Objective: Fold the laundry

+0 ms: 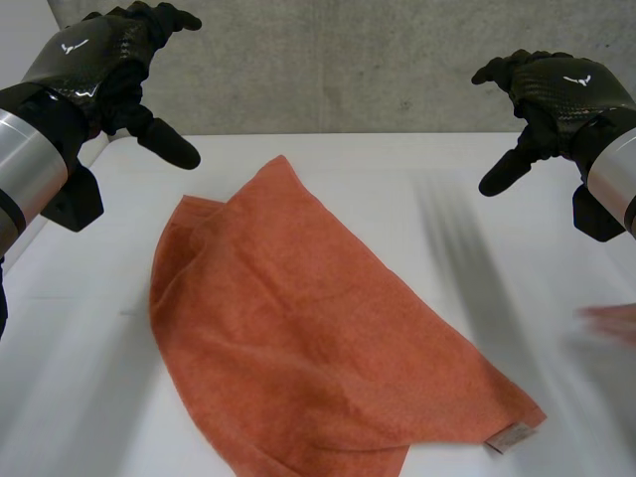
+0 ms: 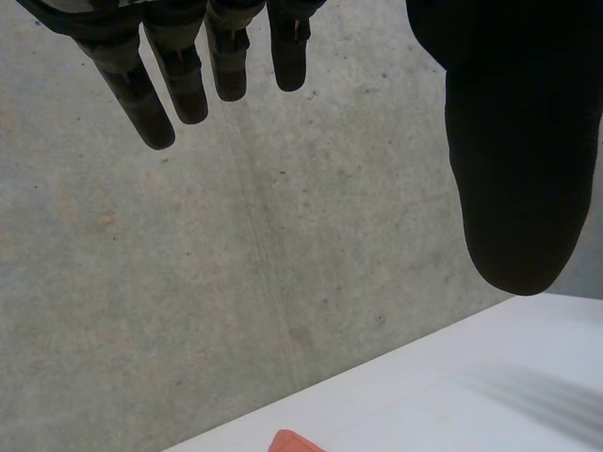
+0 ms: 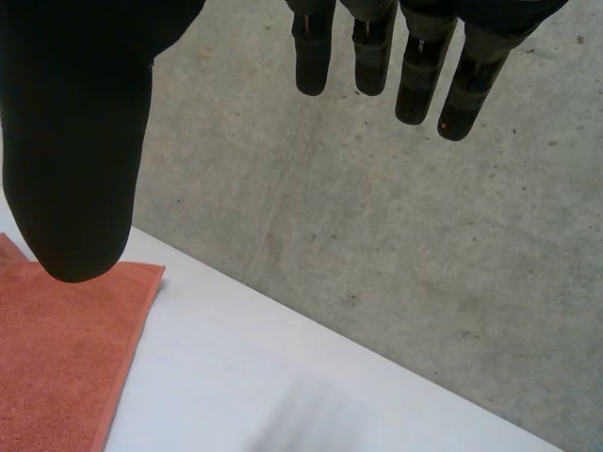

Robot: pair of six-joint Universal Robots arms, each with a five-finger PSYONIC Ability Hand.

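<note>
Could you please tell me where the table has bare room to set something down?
Bare table lies between the orange towel and the left arm, and along the far edge by the wall. The towel crowds the middle. Towards the right arm, I cannot tell.

We are looking down on the white table [image 1: 79, 397], where an orange towel [image 1: 298, 338] is lying slantwise, one layer overlapping another. Its small label [image 1: 512, 437] is sitting at the near corner on the right. Our left hand [image 1: 104, 60] is hovering above the table's far left, fingers loosely spread and gripping nothing. Our right hand [image 1: 561, 89] is hanging opposite at the far right, likewise loose and clear of the cloth. A grey concrete wall [image 1: 348, 70] is standing behind both.
</note>
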